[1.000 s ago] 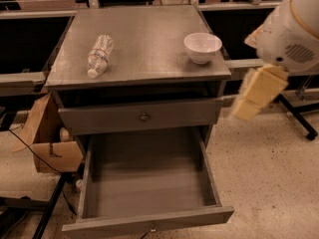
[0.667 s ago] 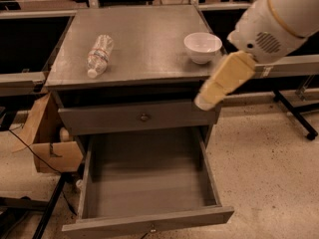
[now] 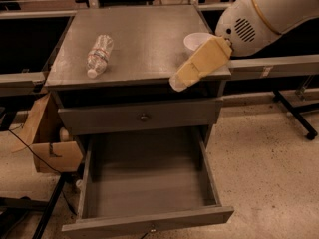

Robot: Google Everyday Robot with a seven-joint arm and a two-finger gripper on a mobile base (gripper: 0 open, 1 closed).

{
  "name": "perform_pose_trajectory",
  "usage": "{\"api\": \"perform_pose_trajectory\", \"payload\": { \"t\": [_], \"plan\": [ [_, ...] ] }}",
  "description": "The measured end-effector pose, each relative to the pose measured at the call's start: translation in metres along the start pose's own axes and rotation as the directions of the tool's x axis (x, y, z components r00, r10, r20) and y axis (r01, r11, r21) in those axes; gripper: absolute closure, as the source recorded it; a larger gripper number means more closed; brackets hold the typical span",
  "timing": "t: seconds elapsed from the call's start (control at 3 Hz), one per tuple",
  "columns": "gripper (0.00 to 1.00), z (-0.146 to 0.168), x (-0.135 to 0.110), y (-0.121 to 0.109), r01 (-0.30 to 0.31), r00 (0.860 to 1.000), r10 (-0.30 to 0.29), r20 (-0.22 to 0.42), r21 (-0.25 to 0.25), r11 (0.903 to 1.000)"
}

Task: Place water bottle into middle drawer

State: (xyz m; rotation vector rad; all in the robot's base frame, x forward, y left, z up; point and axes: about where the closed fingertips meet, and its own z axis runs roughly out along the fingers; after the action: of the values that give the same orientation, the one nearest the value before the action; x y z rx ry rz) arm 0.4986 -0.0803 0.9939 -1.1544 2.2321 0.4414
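Observation:
The water bottle (image 3: 99, 55), clear crinkled plastic with a white cap toward me, lies on its side on the left part of the grey cabinet top (image 3: 144, 49). The middle drawer (image 3: 149, 183) is pulled wide open below the closed upper drawer (image 3: 142, 116), and its inside looks bare. My gripper (image 3: 178, 81), on a cream-coloured wrist under the white arm (image 3: 269, 14), hangs over the front right of the cabinet top, well to the right of the bottle and holding nothing I can see.
A white bowl (image 3: 197, 40) stands on the right of the cabinet top, partly behind my wrist. A cardboard box (image 3: 47, 143) with cables sits on the floor left of the cabinet. Dark table frames and metal legs (image 3: 294, 111) stand to the right and behind.
My arm has swung left and forward from beside the cabinet's right side to over its top front edge, in front of the bowl. The bottle and drawer have not moved.

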Motion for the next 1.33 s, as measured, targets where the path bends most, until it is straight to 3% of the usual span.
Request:
{"api": "perform_pose_trajectory", "payload": {
  "t": [0.33,0.67,1.0,1.33],
  "plan": [
    [0.00,-0.002,0.003,-0.002,-0.059,0.998,0.058,0.014,0.008,0.9983],
    [0.00,0.012,-0.010,-0.020,-0.129,0.992,0.129,0.011,0.037,0.9910],
    [0.00,0.051,-0.045,-0.042,-0.217,0.976,0.218,0.000,0.069,0.9736],
    [0.00,0.092,-0.080,-0.059,-0.303,0.952,0.306,-0.009,0.093,0.9483]
  ]
}}
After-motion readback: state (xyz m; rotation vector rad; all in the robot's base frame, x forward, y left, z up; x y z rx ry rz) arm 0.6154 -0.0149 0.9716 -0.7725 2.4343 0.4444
